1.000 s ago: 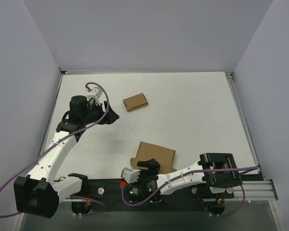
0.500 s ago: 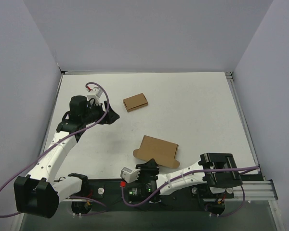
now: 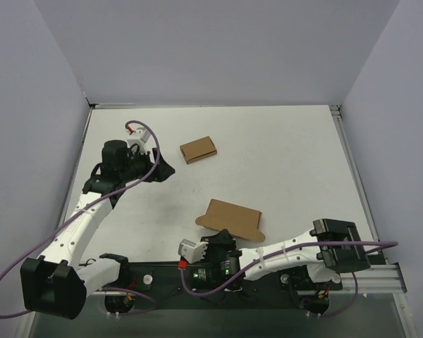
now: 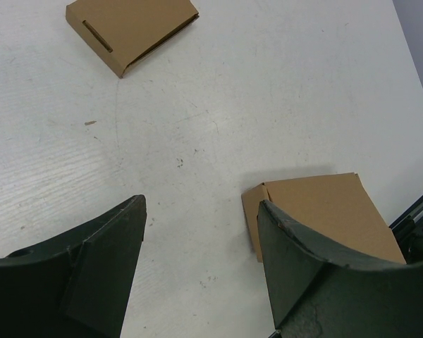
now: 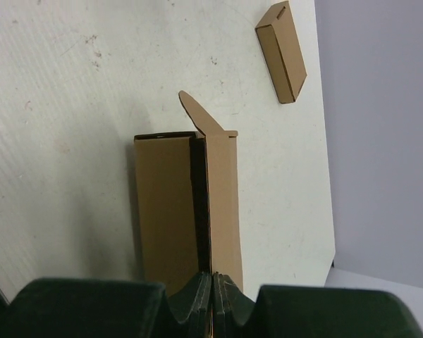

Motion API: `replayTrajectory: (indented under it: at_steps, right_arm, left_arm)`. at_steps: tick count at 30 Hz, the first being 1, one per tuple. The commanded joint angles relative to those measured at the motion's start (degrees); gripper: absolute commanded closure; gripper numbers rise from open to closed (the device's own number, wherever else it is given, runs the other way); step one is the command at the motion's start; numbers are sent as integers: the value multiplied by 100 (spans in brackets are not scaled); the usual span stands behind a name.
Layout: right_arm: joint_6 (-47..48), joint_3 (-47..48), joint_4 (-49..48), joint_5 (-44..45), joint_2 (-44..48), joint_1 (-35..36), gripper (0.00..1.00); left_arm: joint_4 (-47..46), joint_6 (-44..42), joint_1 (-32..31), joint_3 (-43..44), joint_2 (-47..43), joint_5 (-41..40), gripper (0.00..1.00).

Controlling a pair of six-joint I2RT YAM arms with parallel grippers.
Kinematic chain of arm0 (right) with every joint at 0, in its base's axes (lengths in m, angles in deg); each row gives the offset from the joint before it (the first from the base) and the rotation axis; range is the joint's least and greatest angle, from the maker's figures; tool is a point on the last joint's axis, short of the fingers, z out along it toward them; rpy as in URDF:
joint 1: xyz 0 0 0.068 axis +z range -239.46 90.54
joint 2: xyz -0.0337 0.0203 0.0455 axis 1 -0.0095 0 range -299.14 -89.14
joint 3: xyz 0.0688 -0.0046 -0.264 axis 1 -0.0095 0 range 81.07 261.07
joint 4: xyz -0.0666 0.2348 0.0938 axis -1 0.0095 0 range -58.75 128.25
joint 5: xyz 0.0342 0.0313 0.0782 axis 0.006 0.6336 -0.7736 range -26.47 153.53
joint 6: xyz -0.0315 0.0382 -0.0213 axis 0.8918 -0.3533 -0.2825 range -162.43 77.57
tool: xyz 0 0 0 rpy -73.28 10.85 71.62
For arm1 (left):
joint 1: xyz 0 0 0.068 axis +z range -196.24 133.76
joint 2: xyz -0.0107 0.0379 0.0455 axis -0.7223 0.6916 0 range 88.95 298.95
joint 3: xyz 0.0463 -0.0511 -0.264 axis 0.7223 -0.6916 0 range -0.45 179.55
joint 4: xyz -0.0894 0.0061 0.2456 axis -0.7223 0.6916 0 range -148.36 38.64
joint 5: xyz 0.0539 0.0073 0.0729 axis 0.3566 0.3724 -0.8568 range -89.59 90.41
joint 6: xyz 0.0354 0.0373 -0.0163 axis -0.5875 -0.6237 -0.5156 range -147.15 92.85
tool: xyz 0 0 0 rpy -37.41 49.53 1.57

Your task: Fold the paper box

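The paper box (image 3: pixel 233 217) is a brown cardboard piece lying half-open near the table's front middle, with a rounded tab at its right. In the right wrist view the paper box (image 5: pixel 166 211) shows a dark slit between its two panels and a tab pointing away. My right gripper (image 5: pixel 213 276) is shut on the near edge of its upper panel; from above, the right gripper (image 3: pixel 224 241) sits at the box's near side. My left gripper (image 3: pixel 168 170) hovers open at the left, well away from the box. In the left wrist view the left gripper (image 4: pixel 201 204) holds nothing, and the paper box (image 4: pixel 324 211) lies beyond its right finger.
A smaller, flat, closed brown box (image 3: pixel 198 149) lies farther back, also in the left wrist view as the small box (image 4: pixel 130 28) and in the right wrist view as the small box (image 5: pixel 280 51). White walls enclose the table (image 3: pixel 289 169) on three sides.
My right gripper has gone from open to shut on the paper box's near edge. The box shifted slightly right and away. The right arm's elbow swung right. The left arm stayed still.
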Motion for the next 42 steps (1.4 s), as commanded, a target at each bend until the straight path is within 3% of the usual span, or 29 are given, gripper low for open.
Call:
replayTrajectory:
  at_steps: [1,23,42]
  right_arm:
    - [337,245,357,-360,656,-338,94]
    - [1409,596,348,-4260,2168,-2536,100]
    - [1840,1597,559,-7900,1379,-5260,100]
  left_arm:
    - [-230,-20,43,-10,-117,142,26]
    - [-221,-20,43,-10,-38,186,26]
    - [-572,-73,34,-133,-126,827,26]
